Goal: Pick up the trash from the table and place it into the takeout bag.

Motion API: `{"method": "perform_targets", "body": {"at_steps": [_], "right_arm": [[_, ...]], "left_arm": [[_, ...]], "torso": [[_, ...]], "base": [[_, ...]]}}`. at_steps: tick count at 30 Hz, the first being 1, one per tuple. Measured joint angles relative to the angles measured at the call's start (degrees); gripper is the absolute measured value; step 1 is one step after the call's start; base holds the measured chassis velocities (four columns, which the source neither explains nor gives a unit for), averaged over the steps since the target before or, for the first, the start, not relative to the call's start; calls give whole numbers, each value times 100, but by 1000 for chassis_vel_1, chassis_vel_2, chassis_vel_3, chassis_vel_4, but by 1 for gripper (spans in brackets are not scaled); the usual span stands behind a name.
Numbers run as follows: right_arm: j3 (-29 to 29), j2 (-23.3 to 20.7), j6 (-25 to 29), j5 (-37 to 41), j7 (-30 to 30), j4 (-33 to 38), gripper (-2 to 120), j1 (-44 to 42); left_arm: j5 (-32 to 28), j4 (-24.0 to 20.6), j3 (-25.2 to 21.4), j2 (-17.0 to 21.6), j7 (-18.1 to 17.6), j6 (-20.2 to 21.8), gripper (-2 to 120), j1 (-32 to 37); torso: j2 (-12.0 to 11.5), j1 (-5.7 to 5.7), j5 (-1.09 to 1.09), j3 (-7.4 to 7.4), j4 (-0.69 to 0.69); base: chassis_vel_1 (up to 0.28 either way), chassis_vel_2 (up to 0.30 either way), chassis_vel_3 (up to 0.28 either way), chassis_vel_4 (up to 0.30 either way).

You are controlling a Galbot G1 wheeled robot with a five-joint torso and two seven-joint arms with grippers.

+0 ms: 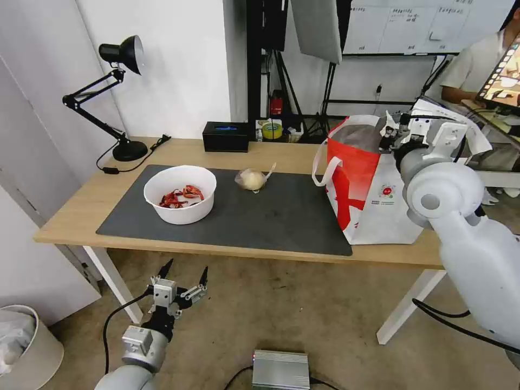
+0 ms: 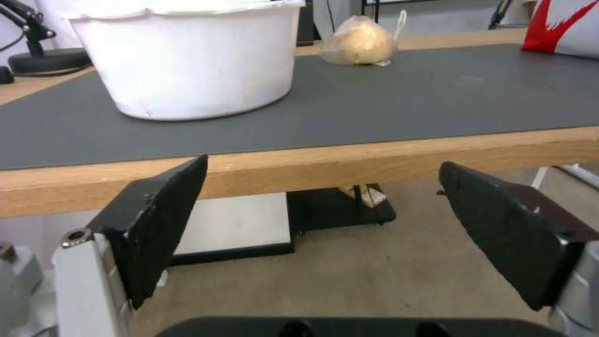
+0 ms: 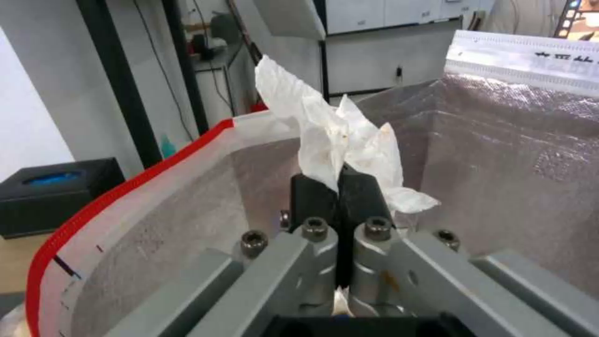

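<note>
While the right gripper (image 3: 340,180), clamped on the crumpled tissue (image 3: 340,135), hangs over the takeout bag (image 1: 368,189), the white bowl (image 1: 180,194) and bagged lump (image 1: 252,179) wait left of the bag; the left gripper (image 1: 184,273) is parked, fingers apart.

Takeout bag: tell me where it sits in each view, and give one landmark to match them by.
Head view: the takeout bag stands on the table's right end, at the mat's edge.
Left wrist view: a red-and-white corner of it, at the mat's edge.
Right wrist view: its red rim and foil lining surround the right hand, shut on the tissue.
Shared landmark: the table, its wood.
</note>
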Motion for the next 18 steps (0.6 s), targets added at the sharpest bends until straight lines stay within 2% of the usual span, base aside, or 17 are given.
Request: {"method": "perform_targets", "body": {"at_steps": [4,7,8,11,12,15,16,18], "right_arm": [[9,-26,1,37,-10,18,7,-38],[12,-34,-3,37,-25,39,22,-80],[12,-34,-3,37,-25,39,22,-80],[39,-43,-36,27,-127,84,37,-164],[39,-43,-36,27,-127,84,37,-164],[45,-49,-41,16,-161,99,53,-186],[45,-49,-41,16,-161,99,53,-186],[50,-55,-45,12,-170,102,61,-186]], "left_arm": [[5,-3,3,-5,0,0,100,10],[7,-3,10,-8,1,0,100,-2],[7,-3,10,-8,1,0,100,-2],[8,-3,25,-18,4,0,100,-9],[8,-3,25,-18,4,0,100,-9],[9,-2,28,-17,4,0,100,-29],[9,-2,28,-17,4,0,100,-29],[9,-2,28,-14,4,2,100,-40]], "torso": [[0,0,0,0,0],[0,0,0,0,0],[0,0,0,0,0],[0,0,0,0,0],[0,0,0,0,0],[0,0,0,0,0],[0,0,0,0,0],[0,0,0,0,0]], "base": [[0,0,0,0],[0,0,0,0],[0,0,0,0],[0,0,0,0],[0,0,0,0],[0,0,0,0],[0,0,0,0],[0,0,0,0]]}}
